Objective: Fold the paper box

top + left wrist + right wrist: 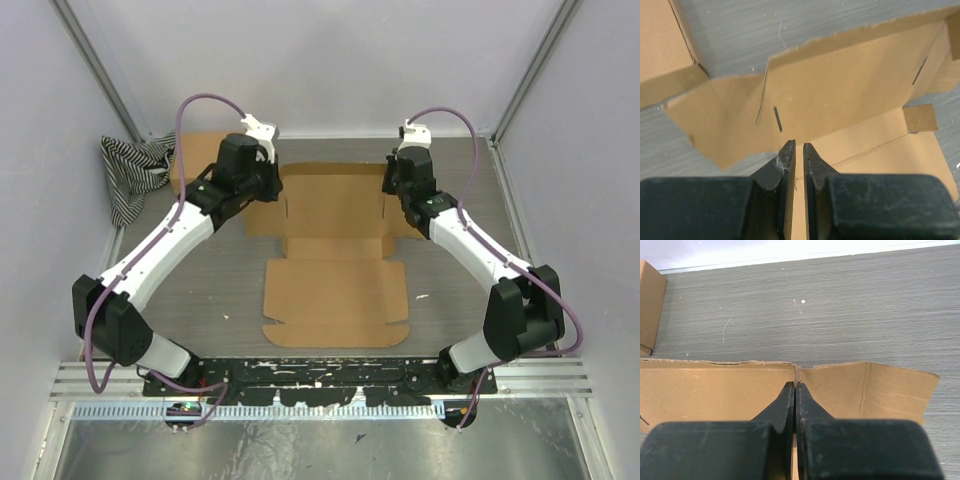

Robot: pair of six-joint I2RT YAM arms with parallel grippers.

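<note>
The brown paper box (335, 290) lies mostly flat in the middle of the table, with its far part between the two grippers. My left gripper (268, 186) is at the far part's left side. In the left wrist view the jaws (799, 146) are almost together, with nothing between them, and the back panel (850, 80) stands tilted up beyond. My right gripper (392, 182) is at the right side. In the right wrist view the jaws (795, 385) are pinched on the thin edge of a side flap, in front of the raised back panel (715, 390).
A second brown cardboard box (200, 150) sits at the back left, also in the left wrist view (660, 50) and the right wrist view (650, 305). A striped cloth (130, 172) lies beside it. Walls close in the table, and a metal rail (320, 375) runs along the near edge.
</note>
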